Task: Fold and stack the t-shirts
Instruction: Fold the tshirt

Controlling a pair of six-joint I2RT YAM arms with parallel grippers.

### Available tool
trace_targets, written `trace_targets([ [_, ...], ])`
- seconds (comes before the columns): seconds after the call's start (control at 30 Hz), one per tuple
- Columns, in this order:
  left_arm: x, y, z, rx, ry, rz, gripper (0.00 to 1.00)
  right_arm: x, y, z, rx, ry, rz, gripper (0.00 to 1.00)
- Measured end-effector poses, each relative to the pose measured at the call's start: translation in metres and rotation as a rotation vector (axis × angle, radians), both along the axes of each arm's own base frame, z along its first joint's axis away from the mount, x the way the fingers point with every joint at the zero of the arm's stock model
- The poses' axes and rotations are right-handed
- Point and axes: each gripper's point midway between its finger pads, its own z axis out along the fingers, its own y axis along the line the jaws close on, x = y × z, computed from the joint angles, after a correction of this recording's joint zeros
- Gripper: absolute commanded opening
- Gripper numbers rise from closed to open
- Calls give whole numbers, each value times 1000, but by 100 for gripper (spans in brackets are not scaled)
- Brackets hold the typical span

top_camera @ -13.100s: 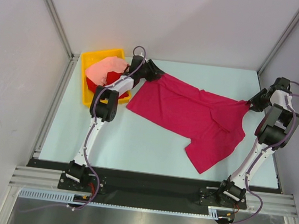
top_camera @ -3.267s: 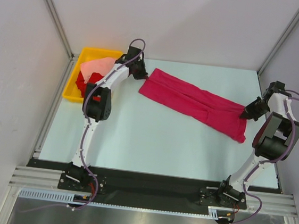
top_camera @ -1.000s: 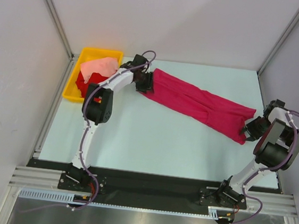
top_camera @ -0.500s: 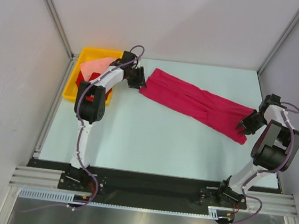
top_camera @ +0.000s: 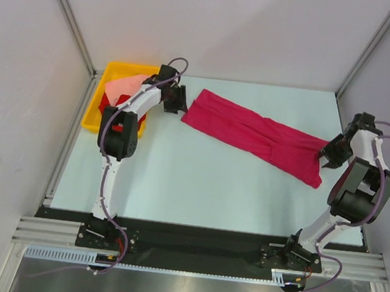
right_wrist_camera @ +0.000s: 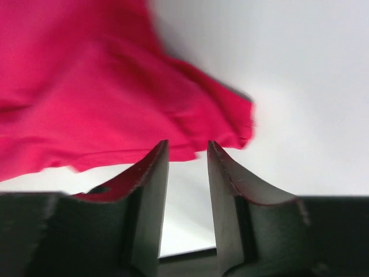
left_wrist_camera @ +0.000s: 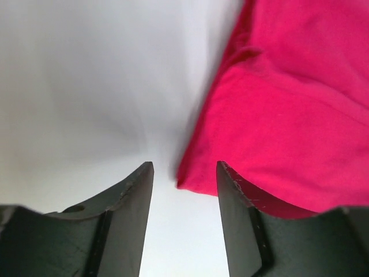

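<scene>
Nearest the arm bases, a broad stretch of the pale worktop [top_camera: 198,181] lies open between the near edge and the magenta-crimson t-shirt [top_camera: 252,134]. This shirt is folded into a long, narrow band lying flat. Its long axis runs on a slant, from a nearer end close to the right edge up to a farther end left of the middle, towards the far edge.

The right tool [top_camera: 328,156] sits at the nearer end, close to the worktop's right edge. Its wrist camera shows the right tool [right_wrist_camera: 187,142] with its jaws a little apart and bare worktop in the gap. The shirt's hem lies just past the fingertips, and nothing is gripped.

Farther back, the left tool [top_camera: 181,101] stands just beside the band's far end. In its own view the left tool [left_wrist_camera: 184,164] is spread wider, with the shirt's folded corner just ahead of the gap — not clamped.

A narrower strip of worktop runs behind the shirt along the far edge.

At the far left corner the yellow bin [top_camera: 133,66] holds the pale salmon-pink t-shirt [top_camera: 124,86] lying over the bright red t-shirt [top_camera: 106,111] — both bunched, well apart from the right tool.
</scene>
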Motion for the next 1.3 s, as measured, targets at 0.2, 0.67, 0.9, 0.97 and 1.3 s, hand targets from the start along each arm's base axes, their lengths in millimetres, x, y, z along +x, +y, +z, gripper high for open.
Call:
trace_targets([
  [0.2, 4, -52, 45, -191, -128, -84, 49, 80, 33, 69, 17, -330, 78, 62],
  [0.67, 40, -142, -3, -776, -133, -29, 42, 141, 160, -29, 559, -564, 73, 8],
  [0.9, 51, -126, -4, -791, -112, 51, 41, 126, 117, -44, 690, -683, -57, 9],
  [0.97, 51, -125, -5, -788, -109, 53, 42, 125, 101, -44, 701, -722, -85, 10],
  [1.3, 49, -124, -2, -741, -107, 13, 48, 140, 81, 8, 746, -783, -16, 19],
])
